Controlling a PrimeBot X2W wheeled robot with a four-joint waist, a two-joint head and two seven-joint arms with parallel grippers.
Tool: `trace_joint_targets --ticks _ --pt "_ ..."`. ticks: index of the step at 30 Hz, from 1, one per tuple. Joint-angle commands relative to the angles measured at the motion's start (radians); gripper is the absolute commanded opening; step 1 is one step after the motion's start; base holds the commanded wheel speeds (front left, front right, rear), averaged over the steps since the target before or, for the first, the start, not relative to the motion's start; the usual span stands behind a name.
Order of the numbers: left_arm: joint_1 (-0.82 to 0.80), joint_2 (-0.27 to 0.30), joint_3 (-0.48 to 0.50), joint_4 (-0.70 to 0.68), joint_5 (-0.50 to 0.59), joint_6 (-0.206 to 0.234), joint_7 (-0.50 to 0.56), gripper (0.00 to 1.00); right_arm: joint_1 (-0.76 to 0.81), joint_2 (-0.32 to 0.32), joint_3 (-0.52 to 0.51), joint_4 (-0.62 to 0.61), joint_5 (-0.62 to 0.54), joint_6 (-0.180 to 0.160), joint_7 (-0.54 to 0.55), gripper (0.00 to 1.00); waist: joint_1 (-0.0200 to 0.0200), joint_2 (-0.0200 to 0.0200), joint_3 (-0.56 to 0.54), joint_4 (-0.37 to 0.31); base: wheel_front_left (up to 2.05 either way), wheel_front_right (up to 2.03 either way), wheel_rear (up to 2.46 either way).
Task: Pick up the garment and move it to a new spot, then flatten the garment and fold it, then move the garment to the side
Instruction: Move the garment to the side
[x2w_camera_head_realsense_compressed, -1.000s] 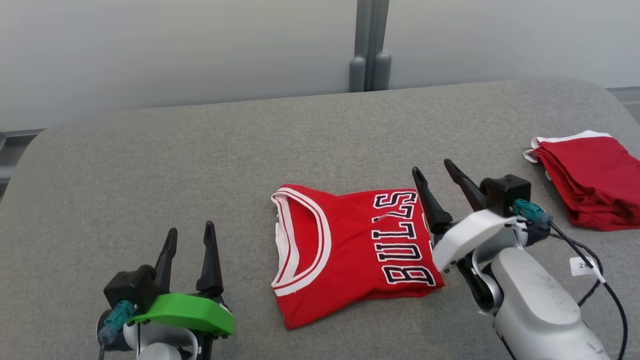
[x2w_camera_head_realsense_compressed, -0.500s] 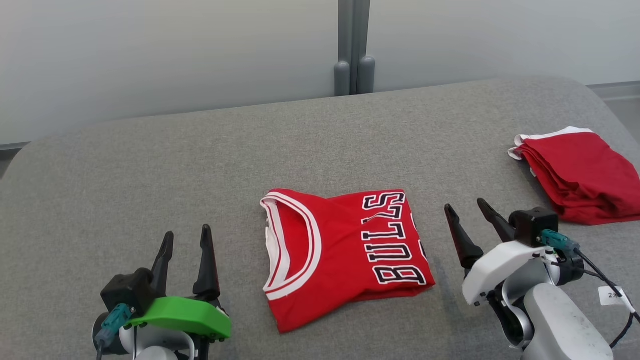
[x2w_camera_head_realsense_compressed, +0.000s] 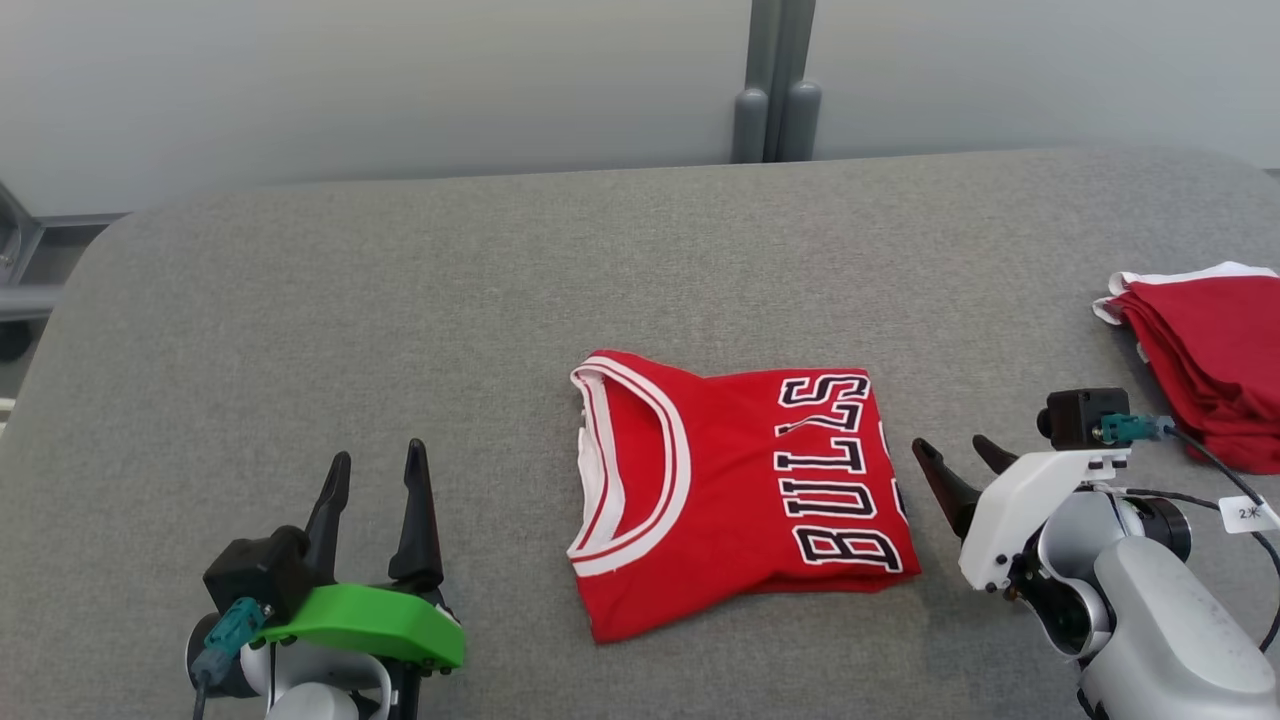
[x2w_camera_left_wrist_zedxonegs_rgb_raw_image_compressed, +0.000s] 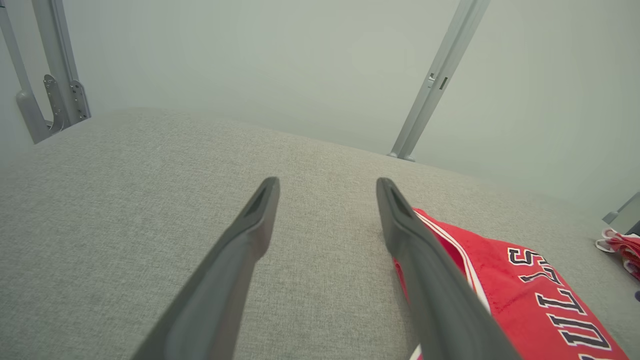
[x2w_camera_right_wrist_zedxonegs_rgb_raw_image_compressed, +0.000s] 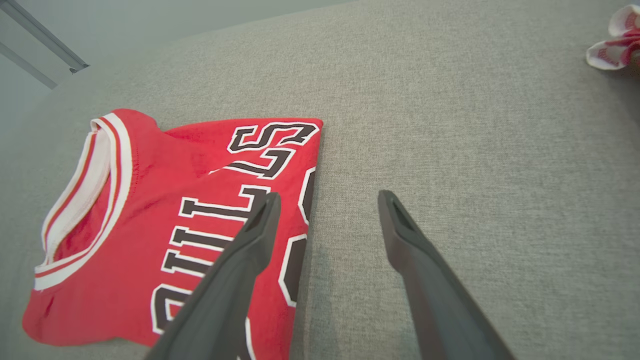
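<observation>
Both grippers are empty, jaws spread wide. We see the left gripper (x2w_camera_head_realsense_compressed: 378, 452) parked by the table's (x2w_camera_head_realsense_compressed: 400, 280) near edge, well left of the cloth. The right gripper (x2w_camera_head_realsense_compressed: 950, 443) has come down toward the red Bulls jersey (x2w_camera_head_realsense_compressed: 730, 490) in the last second and now sits just beside its right edge, not touching. The jersey lies folded in a compact rectangle mid-table, nearer the near edge, collar left, lettering right. A stack of folded red garments (x2w_camera_head_realsense_compressed: 1210, 350) sits at the right edge. The head camera also shifted; we judge the jersey itself stayed put. We read the fold as done and released, with only the move to the side left, probably toward that stack.
</observation>
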Motion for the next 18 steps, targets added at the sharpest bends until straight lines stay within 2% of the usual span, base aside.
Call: trace_joint_targets --ticks 1,13,18 --pt "-0.017 0.004 0.002 -0.002 0.001 -0.001 -0.005 1.00 -0.023 -0.008 0.008 0.016 0.030 0.000 0.022 1.00 0.0000 -0.0001 0.028 0.033 0.00 0.00 0.00" --pt "-0.041 0.006 -0.005 0.005 0.006 -0.007 -0.009 1.00 -0.106 -0.036 0.088 0.151 0.184 0.000 0.157 1.00 0.0000 -0.0001 0.066 0.093 0.00 0.00 0.00" --pt "-0.045 0.006 -0.005 0.006 0.006 -0.005 -0.011 1.00 -0.127 -0.033 0.109 0.190 0.217 0.000 0.165 1.00 0.0000 -0.0001 0.071 0.098 0.00 0.00 0.00"
